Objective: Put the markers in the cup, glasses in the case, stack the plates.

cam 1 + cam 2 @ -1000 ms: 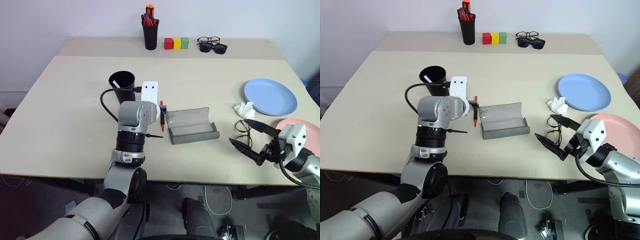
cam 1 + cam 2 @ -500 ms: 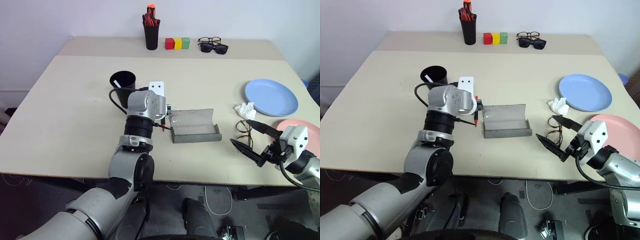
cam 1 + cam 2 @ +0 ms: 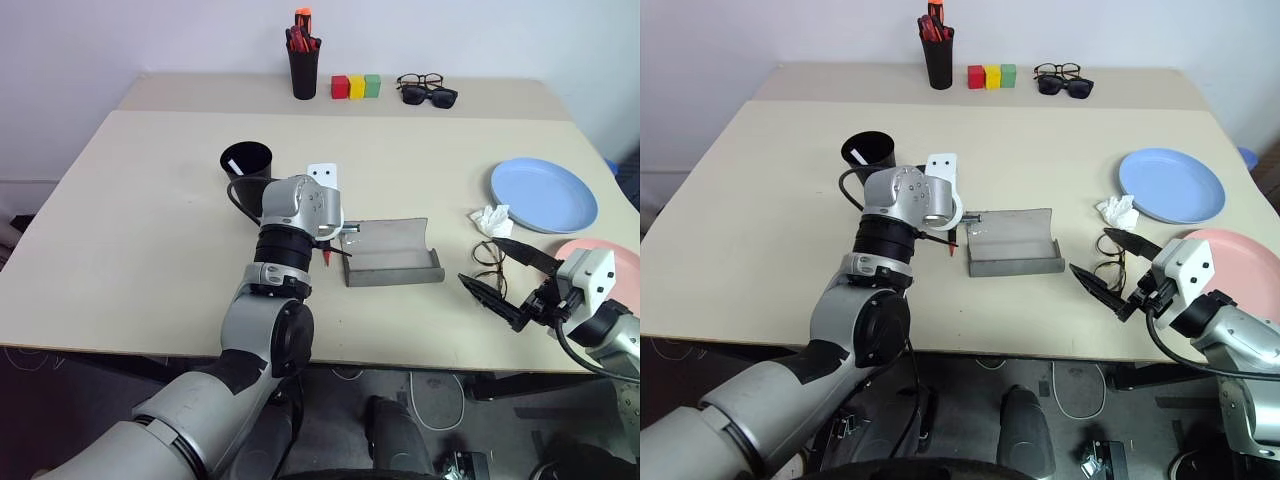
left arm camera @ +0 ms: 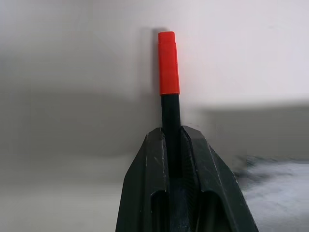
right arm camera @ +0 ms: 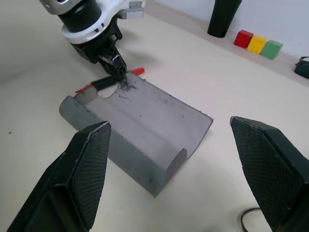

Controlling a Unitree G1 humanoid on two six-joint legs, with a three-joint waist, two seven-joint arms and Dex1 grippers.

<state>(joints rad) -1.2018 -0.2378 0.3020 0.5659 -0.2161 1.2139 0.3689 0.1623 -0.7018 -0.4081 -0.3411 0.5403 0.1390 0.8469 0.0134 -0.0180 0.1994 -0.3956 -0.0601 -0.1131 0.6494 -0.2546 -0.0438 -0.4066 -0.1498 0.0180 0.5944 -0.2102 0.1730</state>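
The left tool point(image 5: 117, 70) is clamped on the red marker point(image 4: 169, 72), gripping its black part with the red end jutting past the tips; the marker lies low on the worktop point(image 3: 140, 230) just beside the open case point(image 3: 390, 255). To do this well, lift straight up before swinging — the case edge is close — then carry it to the cup point(image 3: 246, 164) and drop it in upright. The right tool point(image 3: 510, 283) hangs wide open and empty near the glasses point(image 3: 485, 256).
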